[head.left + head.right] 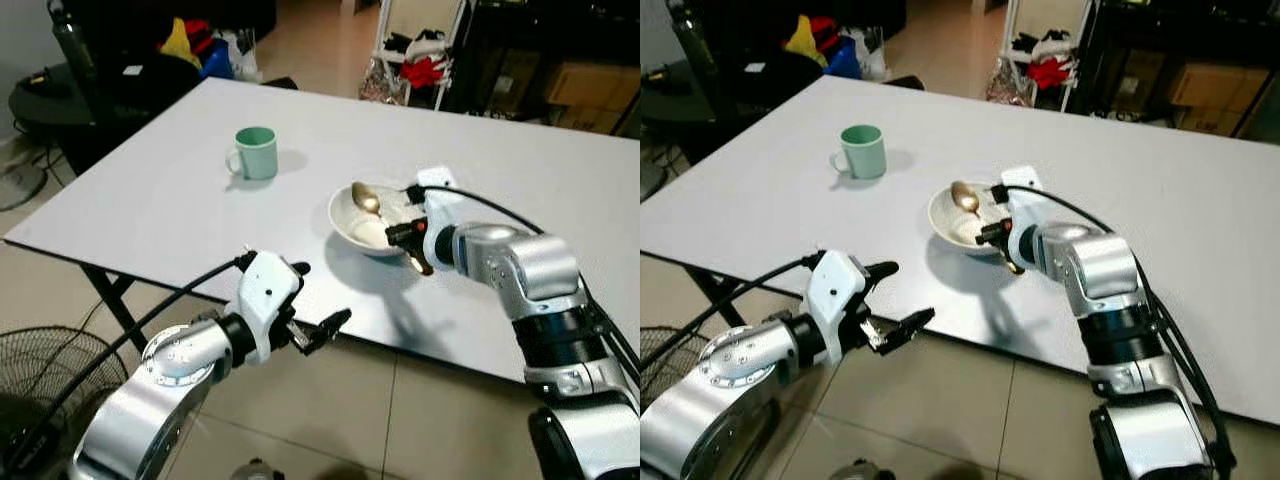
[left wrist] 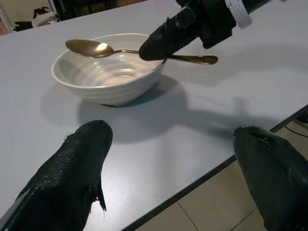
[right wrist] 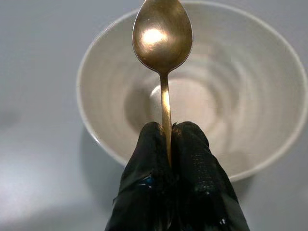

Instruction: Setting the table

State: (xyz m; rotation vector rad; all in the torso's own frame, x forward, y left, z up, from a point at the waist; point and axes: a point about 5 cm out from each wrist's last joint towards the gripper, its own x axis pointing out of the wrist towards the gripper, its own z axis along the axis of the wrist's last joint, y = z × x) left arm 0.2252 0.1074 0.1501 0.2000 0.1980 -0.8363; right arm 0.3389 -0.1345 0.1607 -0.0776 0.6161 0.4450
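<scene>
Pressed together on the thin handle of one gold-coloured metal spoon (image 3: 162, 43), the two black fingers of the right gripper (image 3: 168, 132) are seen pinching it just above the near rim of one cream-white ribbed ceramic bowl (image 1: 345, 222). The spoon is held roughly level over the bowl, its oval head above the bowl's far side and the tip of its handle sticking out behind the fingers, past the rim. The bowl is set on the large pale grey rectangular table (image 1: 180, 190), near the edge closest to the robot. One mint-green ceramic mug (image 1: 254, 153) with a single handle is stood upright farther back on the table, to the left of the bowl and well apart from it. The left gripper (image 1: 318, 300) is held in the air just off the near table edge, above the tiled floor (image 1: 420, 420), with its two black fingers (image 2: 72, 178) spread wide and nothing between them; it is near the bowl but not touching it. A round wire fan guard (image 1: 40, 370) is seen on the floor at the left. No brand, label or writing can be read on the spoon, bowl or mug.
</scene>
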